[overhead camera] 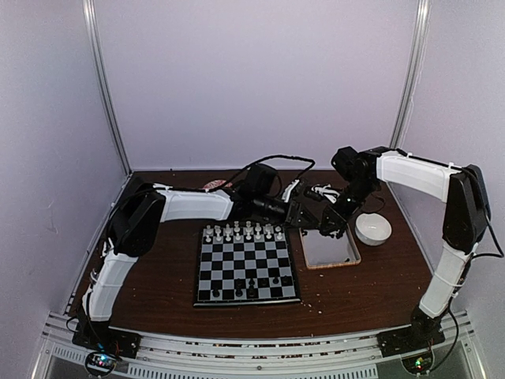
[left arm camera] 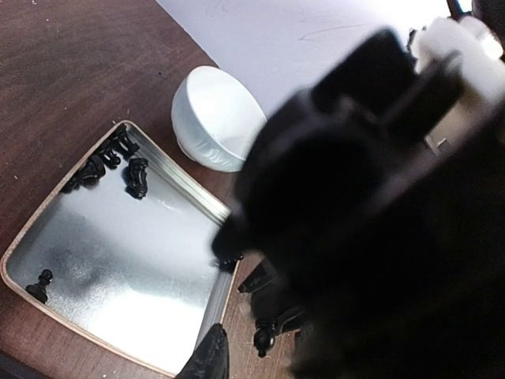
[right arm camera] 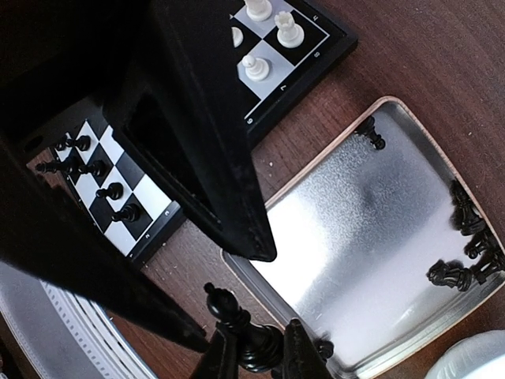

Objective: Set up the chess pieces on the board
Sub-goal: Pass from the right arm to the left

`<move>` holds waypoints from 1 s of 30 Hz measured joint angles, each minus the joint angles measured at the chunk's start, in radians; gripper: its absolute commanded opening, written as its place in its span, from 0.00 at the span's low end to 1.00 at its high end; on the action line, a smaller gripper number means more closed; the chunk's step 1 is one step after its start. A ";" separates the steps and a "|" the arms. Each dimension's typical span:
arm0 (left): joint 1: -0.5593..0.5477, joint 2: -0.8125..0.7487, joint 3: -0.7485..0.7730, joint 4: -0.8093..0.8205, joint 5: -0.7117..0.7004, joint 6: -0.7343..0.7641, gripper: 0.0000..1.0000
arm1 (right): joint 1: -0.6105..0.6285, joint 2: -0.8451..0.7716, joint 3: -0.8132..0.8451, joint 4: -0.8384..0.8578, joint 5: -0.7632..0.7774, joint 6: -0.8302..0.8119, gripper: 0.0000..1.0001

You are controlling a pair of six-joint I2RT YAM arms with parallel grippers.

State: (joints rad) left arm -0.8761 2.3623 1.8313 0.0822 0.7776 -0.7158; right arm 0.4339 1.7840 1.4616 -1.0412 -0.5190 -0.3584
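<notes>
The board (overhead camera: 246, 302) lies mid-table with white chess pieces (overhead camera: 241, 232) along its far rows and a few black ones (overhead camera: 251, 283) near the front. To its right, more black pieces (left arm camera: 134, 174) lie in a metal tray (left arm camera: 118, 253). My right gripper (right arm camera: 264, 347) is shut on a black bishop-like piece (right arm camera: 229, 308) over the tray. My left gripper (right arm camera: 213, 288) is open, its fingers (right arm camera: 237, 213) on either side of that piece's head without touching it. In the left wrist view the right gripper's body hides most of the scene; one left finger (left arm camera: 209, 355) and the held piece (left arm camera: 264, 338) show.
A white bowl (overhead camera: 372, 229) stands right of the tray (overhead camera: 330, 251). Both arms meet above the tray's far-left side, cables trailing behind them. Pale crumbs dot the brown table. Walls close in the back and sides.
</notes>
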 measured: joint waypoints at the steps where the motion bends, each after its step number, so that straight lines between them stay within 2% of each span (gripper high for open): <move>1: 0.000 0.002 0.003 0.000 0.004 -0.003 0.26 | 0.000 0.000 0.000 -0.001 -0.001 0.001 0.15; 4: 0.000 0.012 0.011 0.005 0.012 -0.013 0.24 | -0.003 0.000 0.000 -0.002 -0.006 0.005 0.15; 8: 0.000 0.020 0.013 0.012 0.016 -0.022 0.32 | -0.005 -0.001 0.000 -0.004 -0.016 0.014 0.15; 12: 0.001 0.024 0.013 0.014 0.019 -0.027 0.30 | -0.010 -0.005 0.000 -0.003 -0.031 0.019 0.15; 20: 0.002 0.025 0.015 0.029 0.035 -0.039 0.14 | -0.021 -0.007 0.000 0.001 -0.053 0.030 0.15; 27: 0.003 0.026 0.024 0.039 0.048 -0.050 0.06 | -0.027 -0.007 0.000 0.006 -0.066 0.034 0.15; 30: 0.003 0.026 0.024 0.041 0.050 -0.050 0.18 | -0.027 -0.007 0.000 0.005 -0.065 0.038 0.15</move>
State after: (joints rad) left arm -0.8726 2.3886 1.8553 0.1234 0.8280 -0.7654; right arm 0.4068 1.7767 1.4616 -1.0363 -0.5842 -0.3202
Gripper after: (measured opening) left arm 0.077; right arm 0.179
